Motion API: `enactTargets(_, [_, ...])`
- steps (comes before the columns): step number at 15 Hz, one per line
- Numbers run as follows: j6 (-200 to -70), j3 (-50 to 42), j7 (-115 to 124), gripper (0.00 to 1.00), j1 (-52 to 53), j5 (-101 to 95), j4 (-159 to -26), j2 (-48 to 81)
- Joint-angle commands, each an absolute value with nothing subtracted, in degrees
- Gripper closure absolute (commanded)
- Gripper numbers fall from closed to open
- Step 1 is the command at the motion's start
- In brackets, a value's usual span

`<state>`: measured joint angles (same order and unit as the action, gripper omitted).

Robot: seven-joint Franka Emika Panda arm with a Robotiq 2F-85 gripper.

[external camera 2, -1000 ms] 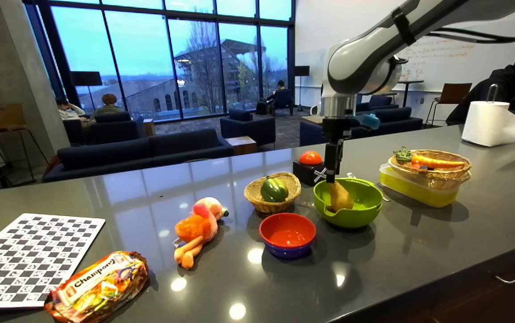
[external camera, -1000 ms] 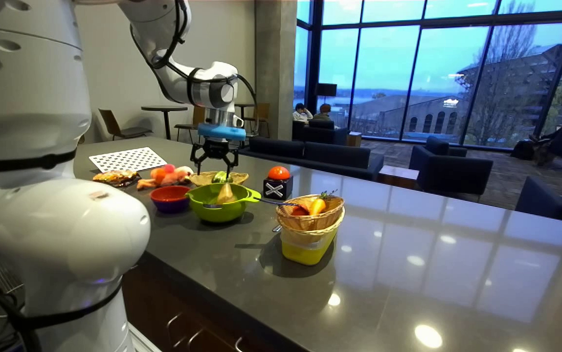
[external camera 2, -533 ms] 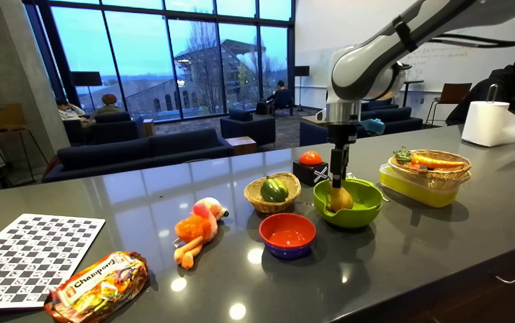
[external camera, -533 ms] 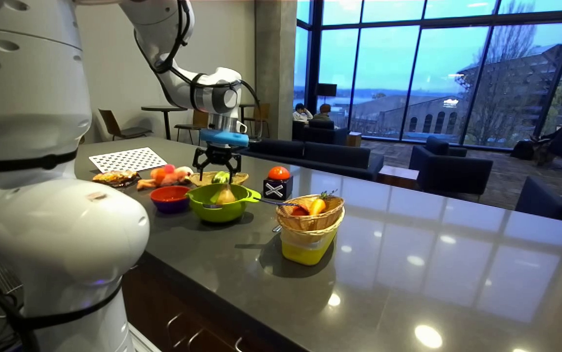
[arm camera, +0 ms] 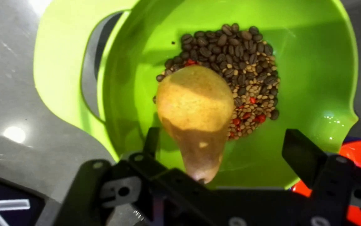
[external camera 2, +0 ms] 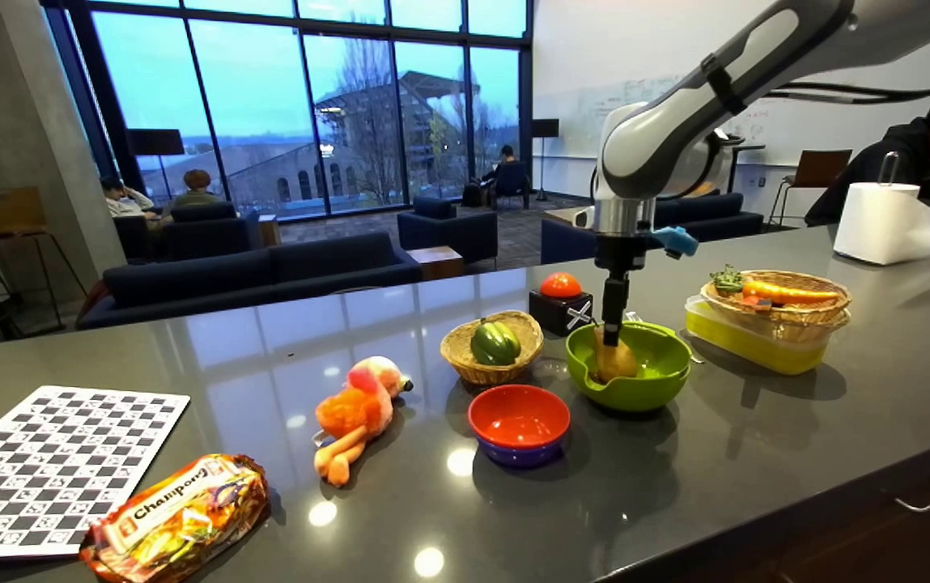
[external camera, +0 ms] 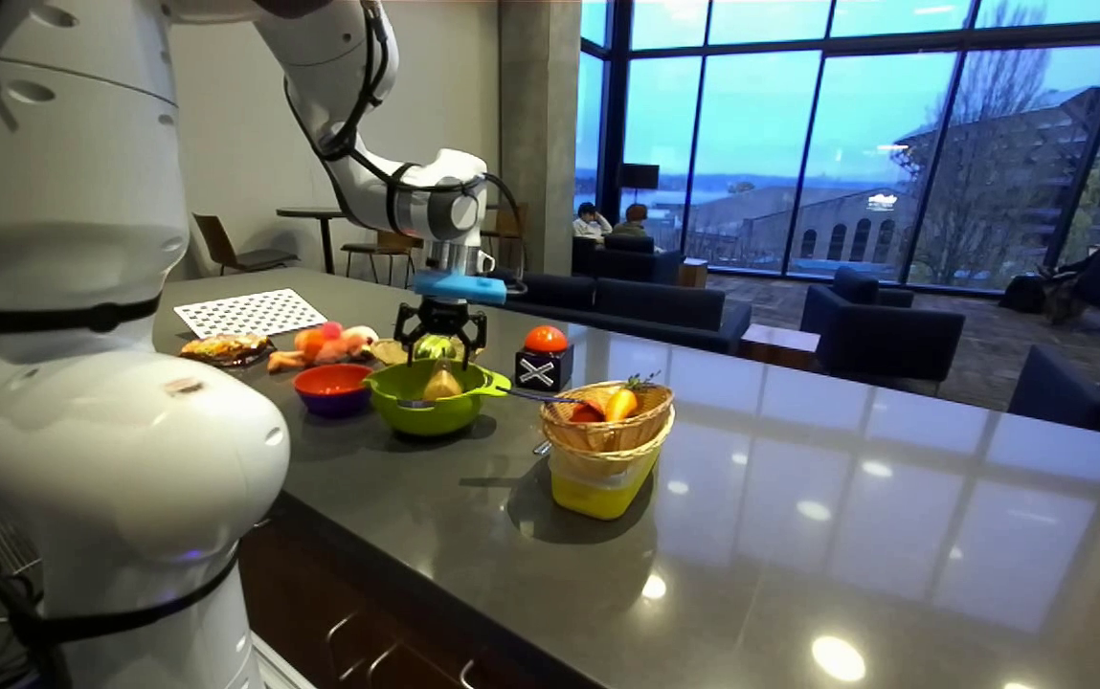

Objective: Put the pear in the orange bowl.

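Observation:
The pear [arm camera: 196, 100] lies inside the lime-green bowl [external camera 2: 649, 397], on top of coffee beans and small seeds, its narrow end toward my gripper [arm camera: 223, 139] in the wrist view. My jaws stand wide apart. One finger is close beside the pear's neck; the opposite one is well away from it, over the bowl's spouted side. Neither grips the fruit. In an exterior view the gripper [external camera: 437, 362] hangs upright, its tips near the level of the green bowl's rim. The orange bowl [external camera 2: 520, 413] sits beside the green one, empty, with blue-purple showing beneath it.
A black box with an orange dome [external camera: 547, 356] stands close behind the green bowl. Nearby are a basket with a green squash [external camera 2: 495, 343], a plush toy [external camera 2: 359, 413], and a carrot basket on a yellow container [external camera 2: 764, 340]. The green bowl's handle [arm camera: 61, 62] juts outward.
My gripper has come down toward the pear and shifted a little sideways, its jaws staying wide. The pear and both bowls have kept their places.

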<state>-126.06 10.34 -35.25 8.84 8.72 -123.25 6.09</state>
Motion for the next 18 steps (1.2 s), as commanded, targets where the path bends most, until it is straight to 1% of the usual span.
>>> enactTargets(1, [-129.1, 10.3, -40.1, 0.00, 7.3, 10.1, -122.4, 8.2])
enactTargets(13, [-131.6, 11.3, -45.3, 0.00, 5.8, 16.1, -121.6, 10.7])
enactTargets(14, [-131.7, 11.4, -45.5, 0.07, 5.7, 16.6, -121.5, 10.7])
enactTargets(15, [-131.7, 11.4, -45.7, 0.26, 5.7, 17.0, -121.4, 10.8])
enactTargets(17, [-131.8, 11.4, -45.9, 0.39, 5.7, 17.5, -121.6, 10.6])
enactTargets(18, [-131.8, 11.4, -46.0, 0.48, 5.7, 17.8, -121.6, 10.5])
